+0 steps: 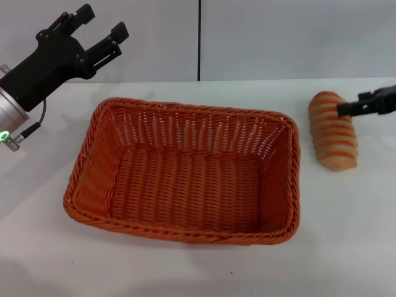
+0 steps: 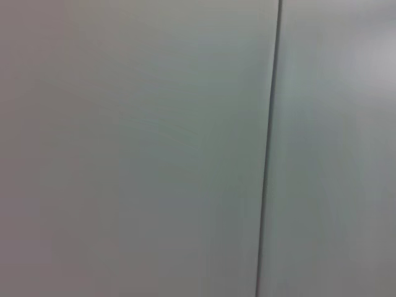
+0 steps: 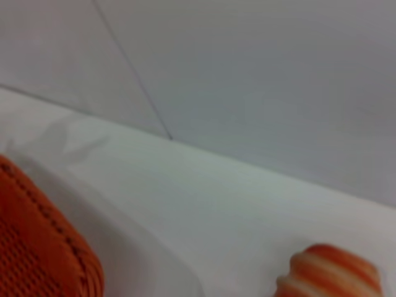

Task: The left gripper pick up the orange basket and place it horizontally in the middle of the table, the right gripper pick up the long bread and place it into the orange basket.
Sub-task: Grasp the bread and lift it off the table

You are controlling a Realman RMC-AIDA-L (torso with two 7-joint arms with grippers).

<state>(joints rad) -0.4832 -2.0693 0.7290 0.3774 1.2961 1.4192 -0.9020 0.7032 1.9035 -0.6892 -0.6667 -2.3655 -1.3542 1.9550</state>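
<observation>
Starting at the robot's left, the left gripper [image 1: 99, 29] is seen raised above the far left part of the bench [image 1: 198, 272], clear of everything on it. Its jaws are released, with an open gap between the two black fingers and nothing held. A green ring light [image 1: 4, 136] glows on the silver arm behind it. From the left wrist view only a pale wall [image 2: 136, 148] with a dark vertical seam [image 2: 269, 148] can be made out.

In the middle of the bench the orange basket [image 1: 185, 173] is set down flat, its long side running across from left to right. Nothing is seen lying inside it. Its woven rim and a corner are also caught in the right wrist view [image 3: 43, 247].

To the right of the basket, apart from its rim, the long bread [image 1: 333, 133] lies on the bench, its length running from far to near. Its rounded end is also shown in the right wrist view [image 3: 334, 272], with bare bench between it and the basket corner.

At the far right the right gripper [image 1: 346, 109] reaches in from the edge of the head view, and its black tip is seen over the upper part of the bread. Its jaws are released, but whether the loaf is touched cannot be told.
</observation>
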